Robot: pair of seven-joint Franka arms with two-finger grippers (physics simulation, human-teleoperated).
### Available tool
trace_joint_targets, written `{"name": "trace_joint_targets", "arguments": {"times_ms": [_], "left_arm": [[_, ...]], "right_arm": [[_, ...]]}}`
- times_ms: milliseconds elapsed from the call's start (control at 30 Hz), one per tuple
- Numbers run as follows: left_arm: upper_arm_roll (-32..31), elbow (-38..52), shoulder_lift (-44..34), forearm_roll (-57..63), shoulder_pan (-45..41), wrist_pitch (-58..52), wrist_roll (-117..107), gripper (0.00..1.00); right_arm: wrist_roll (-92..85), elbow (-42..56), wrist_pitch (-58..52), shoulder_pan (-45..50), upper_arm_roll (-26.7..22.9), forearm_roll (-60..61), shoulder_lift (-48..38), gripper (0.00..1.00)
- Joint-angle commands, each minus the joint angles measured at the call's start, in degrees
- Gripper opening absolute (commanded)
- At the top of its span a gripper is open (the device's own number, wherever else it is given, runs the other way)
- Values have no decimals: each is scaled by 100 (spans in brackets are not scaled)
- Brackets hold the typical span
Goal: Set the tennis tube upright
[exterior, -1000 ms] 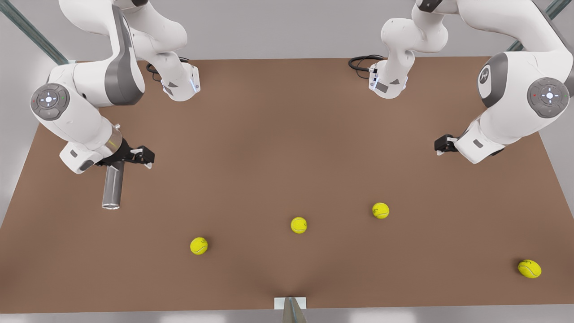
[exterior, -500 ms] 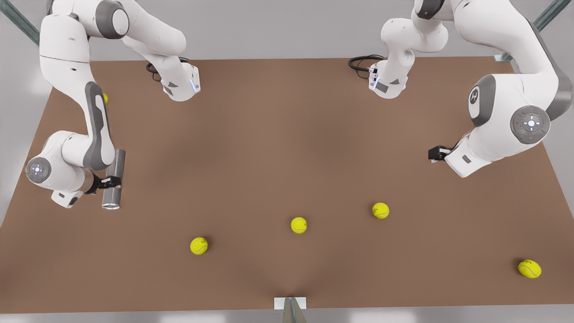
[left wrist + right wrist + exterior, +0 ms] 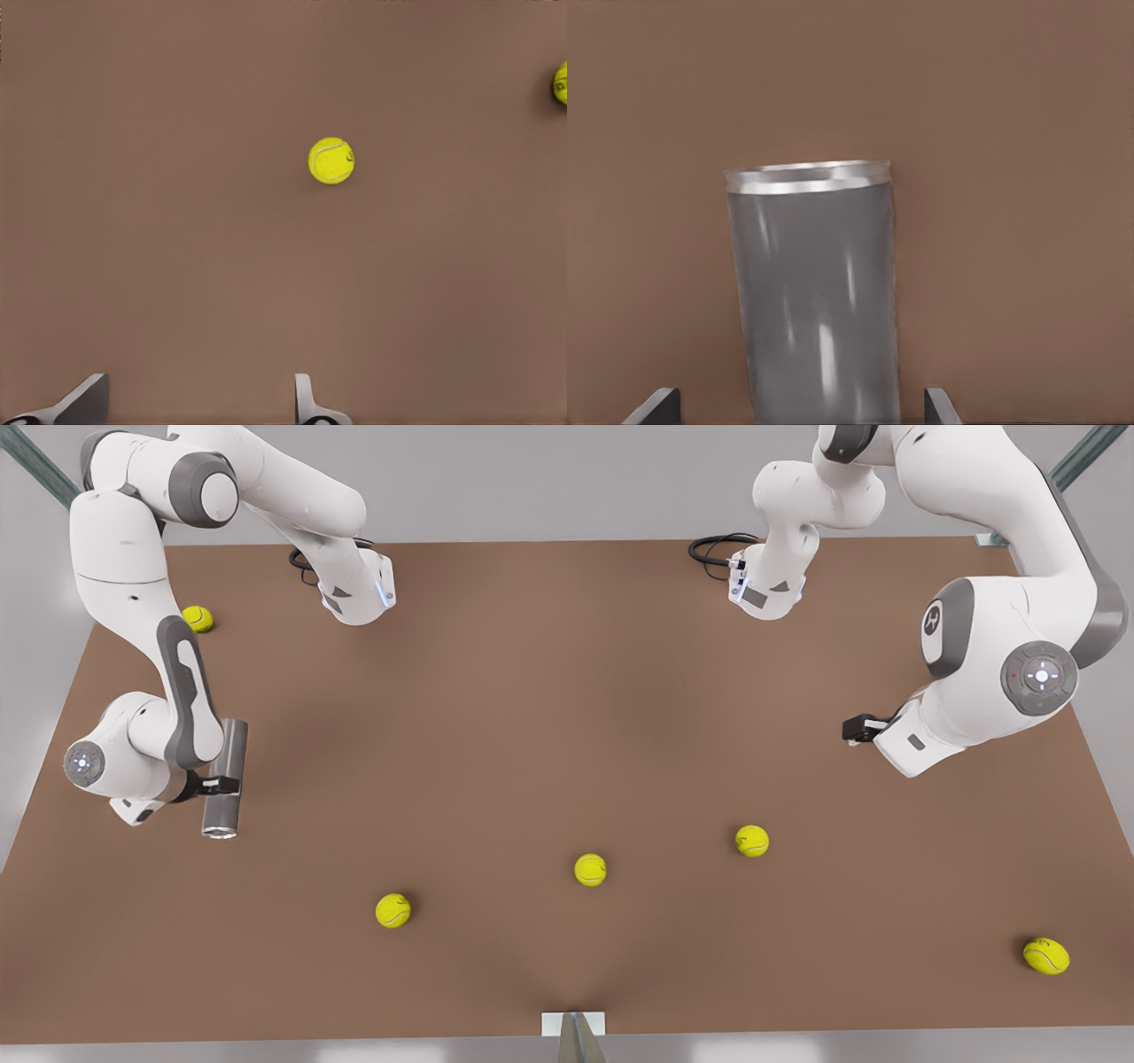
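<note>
Right gripper [image 3: 223, 786] straddles the tube [image 3: 226, 778], fingers spread, tube lying on the tabletop [image 3: 532, 717]. Left gripper [image 3: 855, 729] waits open above bare table.

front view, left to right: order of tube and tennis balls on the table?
Ball at the far edge → tennis tube, with the right end effector on it → ball → ball → ball → ball.

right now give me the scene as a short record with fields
tube: tennis tube lying on the table, pale rim toward the camera
right gripper: right gripper at the tube, jaws open astride it
left gripper: left gripper waiting above the table, jaws open
balls: five tennis balls scattered
task: tube not yet upright
</note>
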Motion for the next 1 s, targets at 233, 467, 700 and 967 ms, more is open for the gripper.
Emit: {"name": "trace_joint_targets", "arguments": {"times_ms": [233,467,700,967], "left_arm": [[0,-41,-1,0,1,-9,0,100],[0,-85,-1,0,1,-9,0,100],[0,-85,-1,0,1,-9,0,100],[0,-121,-1,0,1,-9,0,100]], "right_arm": [[-421,-102,-79,-26,-9,-369,-62,100],[-394,-770,264,-237,9,-545,-334,100],[-526,-929,677,-308,26,-554,-299,100],[-517,-937,677,-316,26,-528,-264,100]]}}
